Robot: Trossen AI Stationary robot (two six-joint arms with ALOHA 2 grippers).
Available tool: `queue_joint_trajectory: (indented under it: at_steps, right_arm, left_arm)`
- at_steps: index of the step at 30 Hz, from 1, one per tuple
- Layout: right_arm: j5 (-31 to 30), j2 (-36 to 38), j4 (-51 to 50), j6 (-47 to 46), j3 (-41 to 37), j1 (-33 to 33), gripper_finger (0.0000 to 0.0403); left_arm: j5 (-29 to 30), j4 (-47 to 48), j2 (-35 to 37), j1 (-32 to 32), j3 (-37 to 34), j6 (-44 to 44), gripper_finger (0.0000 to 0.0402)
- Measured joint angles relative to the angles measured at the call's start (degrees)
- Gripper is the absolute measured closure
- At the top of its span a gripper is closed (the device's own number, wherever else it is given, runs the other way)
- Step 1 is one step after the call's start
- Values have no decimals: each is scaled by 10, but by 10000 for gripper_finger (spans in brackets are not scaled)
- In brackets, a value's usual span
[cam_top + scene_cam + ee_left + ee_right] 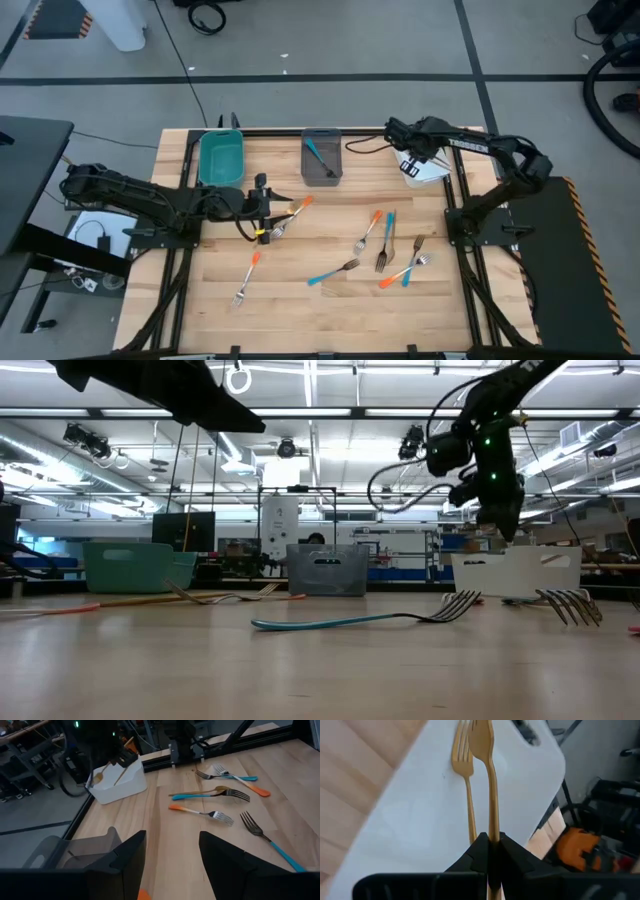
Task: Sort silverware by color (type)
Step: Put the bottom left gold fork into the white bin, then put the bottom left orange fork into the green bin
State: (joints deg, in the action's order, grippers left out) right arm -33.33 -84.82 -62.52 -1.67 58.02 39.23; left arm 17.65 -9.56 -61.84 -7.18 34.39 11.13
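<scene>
Pretty bright, even light from the ceiling strip lights [300,412] in the low view. Soft shadows on the table [320,300]. Right wrist view's blurry up close; the near tabletop is soft too.

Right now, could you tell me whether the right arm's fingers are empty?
No, in the right wrist view the right gripper is shut on a golden fork, held over the white bin.
</scene>
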Motion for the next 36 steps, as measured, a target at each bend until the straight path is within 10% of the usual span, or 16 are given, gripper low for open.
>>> queue_joint_trajectory:
  at_steps: [15,36]
  right_arm:
    - [-30,-72,-3,24,0,6,366]
    - [-26,-78,-11,27,0,-7,261]
  left_arm:
    - [0,9,0,-1,0,0,209]
    - [0,18,0,-2,0,-26,209]
